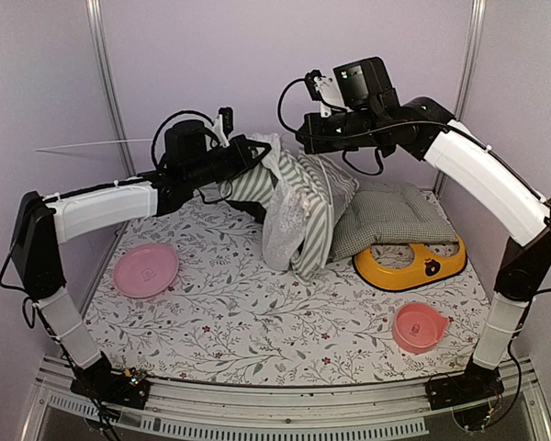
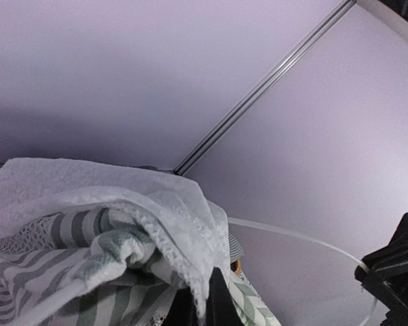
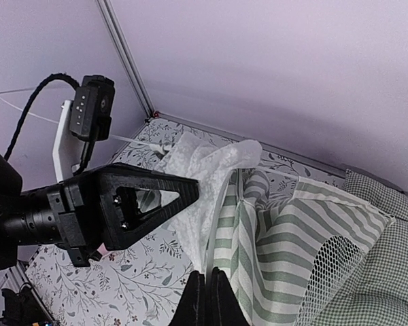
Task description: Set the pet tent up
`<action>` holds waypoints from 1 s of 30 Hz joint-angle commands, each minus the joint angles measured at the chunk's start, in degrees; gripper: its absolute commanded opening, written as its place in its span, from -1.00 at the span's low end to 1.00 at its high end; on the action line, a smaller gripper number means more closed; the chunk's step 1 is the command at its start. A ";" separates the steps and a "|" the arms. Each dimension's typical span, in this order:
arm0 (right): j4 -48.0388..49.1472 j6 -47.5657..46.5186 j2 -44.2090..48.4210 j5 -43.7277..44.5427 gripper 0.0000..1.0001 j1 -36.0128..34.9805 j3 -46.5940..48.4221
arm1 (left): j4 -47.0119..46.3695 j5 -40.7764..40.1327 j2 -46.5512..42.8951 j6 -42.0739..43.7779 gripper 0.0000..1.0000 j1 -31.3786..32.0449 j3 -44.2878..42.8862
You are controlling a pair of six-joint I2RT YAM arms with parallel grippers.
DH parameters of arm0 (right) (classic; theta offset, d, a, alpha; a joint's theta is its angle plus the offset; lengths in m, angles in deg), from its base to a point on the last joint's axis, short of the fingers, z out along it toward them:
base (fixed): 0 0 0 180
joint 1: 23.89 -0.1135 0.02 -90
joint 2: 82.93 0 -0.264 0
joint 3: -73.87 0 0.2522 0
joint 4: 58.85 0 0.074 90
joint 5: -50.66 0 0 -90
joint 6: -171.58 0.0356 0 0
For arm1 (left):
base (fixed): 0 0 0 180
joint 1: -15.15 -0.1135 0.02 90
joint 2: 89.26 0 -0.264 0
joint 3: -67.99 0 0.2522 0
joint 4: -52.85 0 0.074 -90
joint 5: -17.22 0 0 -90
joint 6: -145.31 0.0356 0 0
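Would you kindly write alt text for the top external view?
A slumped striped tent sits at the back of a floral mat, the left hand and right hand at its top. Nearby lie a checked cushion, a yellow dish, a pink plate and a pink bowl.

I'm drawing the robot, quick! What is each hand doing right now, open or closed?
Left gripper: closed, pinching the white lace fabric of the pet tent.
Right gripper: closed on the pet tent's thin white pole.
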State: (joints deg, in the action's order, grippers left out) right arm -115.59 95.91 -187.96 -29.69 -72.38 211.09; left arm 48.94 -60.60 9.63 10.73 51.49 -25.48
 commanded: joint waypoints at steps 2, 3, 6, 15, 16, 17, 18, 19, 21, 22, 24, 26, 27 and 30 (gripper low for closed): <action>-3.19 0.09 -4.31 0.98 -1.00 -0.16 0.77 | -13.82 10.26 -6.17 0.83 -1.00 2.44 1.02; -3.35 0.09 -4.61 0.98 -1.00 -0.15 1.10 | -14.82 10.82 -6.50 0.62 -1.00 2.52 1.49; -3.99 0.09 -5.69 1.09 -1.00 -0.19 2.13 | -17.78 12.76 -7.10 0.44 -1.00 3.22 2.35; 0.54 -0.78 -5.57 -0.45 -0.89 -0.16 3.81 | -13.84 6.32 -9.74 2.26 -1.00 4.79 4.89; 1.01 -0.79 -5.23 -1.58 -0.77 -0.12 3.83 | -12.06 4.11 -9.84 2.38 -1.00 4.79 4.76; 1.20 -0.73 -4.78 -2.78 -0.55 -0.11 3.78 | -10.56 2.05 -9.93 2.67 -1.00 4.80 4.61; 1.24 -0.75 -4.21 -3.35 -0.40 -0.18 3.70 | -9.52 -0.43 -9.95 3.07 -1.00 4.80 4.50; 1.16 -0.78 -3.77 -3.64 -0.28 -0.34 3.56 | -8.36 -1.56 -9.88 3.17 -1.00 4.77 4.31; 1.06 -0.86 -2.22 -3.98 -0.02 -0.57 2.77 | -6.58 -4.36 -9.57 3.34 -1.00 4.76 3.86; 1.11 -0.80 -1.28 -4.02 0.11 -0.62 2.01 | -5.92 -6.13 -9.43 3.43 -1.00 4.79 3.69; 1.95 -0.58 1.12 -4.13 0.30 -0.95 -0.42 | -4.59 -8.95 -9.29 3.66 -1.00 4.93 3.40; 4.57 -0.37 4.46 -4.73 0.44 -1.21 -4.01 | -2.33 -11.95 -9.09 3.92 -1.00 5.05 2.46; 5.73 -0.29 6.07 -5.07 0.49 -1.28 -6.54 | -1.69 -12.99 -8.99 4.09 -1.00 5.11 2.13; 7.71 -0.11 10.00 -5.29 0.57 -1.47 -10.97 | -0.51 -15.53 -8.66 3.99 -1.00 5.21 1.56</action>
State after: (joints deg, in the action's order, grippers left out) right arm -112.73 95.58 -184.62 -33.73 -73.15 204.16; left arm 47.70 -70.11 1.74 13.60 56.29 -20.93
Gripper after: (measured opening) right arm 0.769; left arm 0.025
